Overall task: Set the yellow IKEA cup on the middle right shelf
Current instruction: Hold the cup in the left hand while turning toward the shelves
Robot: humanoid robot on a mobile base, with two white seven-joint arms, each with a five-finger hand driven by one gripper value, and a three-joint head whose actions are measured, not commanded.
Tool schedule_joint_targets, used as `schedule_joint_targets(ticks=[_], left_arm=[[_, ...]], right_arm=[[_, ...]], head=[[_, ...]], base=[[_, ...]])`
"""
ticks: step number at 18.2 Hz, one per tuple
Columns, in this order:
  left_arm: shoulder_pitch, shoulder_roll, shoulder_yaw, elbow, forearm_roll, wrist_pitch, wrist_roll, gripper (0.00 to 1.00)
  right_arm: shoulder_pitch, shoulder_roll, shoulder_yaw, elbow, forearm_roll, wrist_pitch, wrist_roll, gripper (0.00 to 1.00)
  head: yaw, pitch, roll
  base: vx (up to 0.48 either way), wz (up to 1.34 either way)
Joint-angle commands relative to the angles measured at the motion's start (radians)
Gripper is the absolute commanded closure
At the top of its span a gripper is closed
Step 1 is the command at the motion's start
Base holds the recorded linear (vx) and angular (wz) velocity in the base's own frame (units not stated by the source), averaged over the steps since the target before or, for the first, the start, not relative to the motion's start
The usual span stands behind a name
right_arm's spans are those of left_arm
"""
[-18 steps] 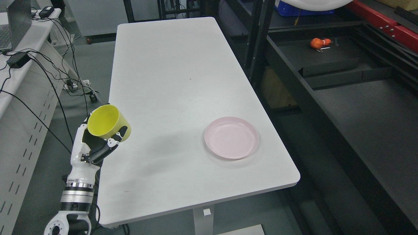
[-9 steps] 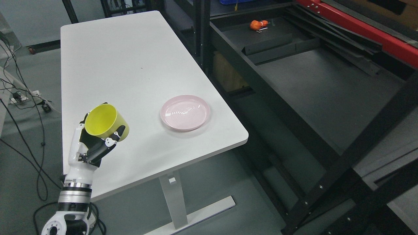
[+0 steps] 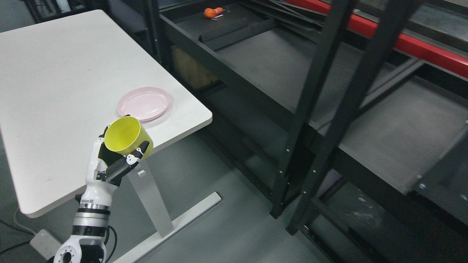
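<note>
1. Head view: The left hand [image 3: 109, 164] comes up from the bottom left. Its fingers [image 3: 126, 164] are wrapped tight around the yellow cup [image 3: 128, 138].
2. The cup is up in the air, tipped so its open mouth faces up and to the left. Nothing can be seen inside it.
3. The cup is held in front of the near right edge of the white table [image 3: 55, 109]. It does not rest on the table.
4. A pink plate [image 3: 143, 103] lies flat on the table, just behind the cup, near the right edge of the table.
5. On the right stands a big black shelf rack [image 3: 318, 91] with thick black posts. Its dark shelf boards are well apart from the cup.
6. Far back on one shelf board lies a small orange thing [image 3: 209, 12]. It is too small to tell what it is.
7. A red bar [image 3: 420, 47] runs along the far right of the rack.
8. The floor [image 3: 226, 226] is grey, and a white power strip [image 3: 42, 243] lies on it at the bottom left.
</note>
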Motion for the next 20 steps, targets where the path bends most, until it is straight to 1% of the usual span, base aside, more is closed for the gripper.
schedule_joint_targets(ticks=[1, 6, 10, 11, 14, 16, 20], left_arm=[[0.0, 0.017, -0.095, 0.014, 0.0, -0.013, 0.0, 0.99], [0.0, 0.017, -0.179, 0.026, 0.0, -0.014, 0.0, 0.98], [0.0, 0.017, -0.304, 0.044, 0.0, -0.017, -0.001, 0.98], [-0.011, 0.017, -0.354, 0.06, 0.0, -0.035, 0.0, 0.98], [-0.065, 0.017, -0.452, 0.075, 0.0, -0.059, 0.002, 0.98], [-0.115, 0.017, -0.517, 0.078, 0.0, -0.101, 0.005, 0.98], [-0.206, 0.017, -0.529, 0.069, 0.0, -0.111, 0.005, 0.98]], right_arm=[[0.014, -0.017, 0.017, 0.0, -0.025, 0.001, 0.001, 0.01], [0.014, -0.017, 0.017, -0.002, -0.025, 0.001, 0.001, 0.01], [0.014, -0.017, 0.017, 0.0, -0.025, 0.001, 0.001, 0.01], [0.014, -0.017, 0.017, 0.0, -0.025, 0.001, 0.001, 0.01], [0.014, -0.017, 0.017, 0.0, -0.025, 0.001, 0.001, 0.01], [0.014, -0.017, 0.017, 0.0, -0.025, 0.001, 0.001, 0.01], [0.014, -0.017, 0.017, 0.0, -0.025, 0.001, 0.001, 0.01]], head=[[0.0, 0.0, 0.0], [0.0, 0.0, 0.0], [0.0, 0.0, 0.0], [0.0, 0.0, 0.0], [0.0, 0.0, 0.0], [0.0, 0.0, 0.0], [0.0, -0.001, 0.0]], base=[[-0.315, -0.85], [-0.292, -1.0], [-0.195, -1.26], [-0.176, -1.24], [-0.128, -1.11], [-0.093, -0.88], [-0.036, -0.44]])
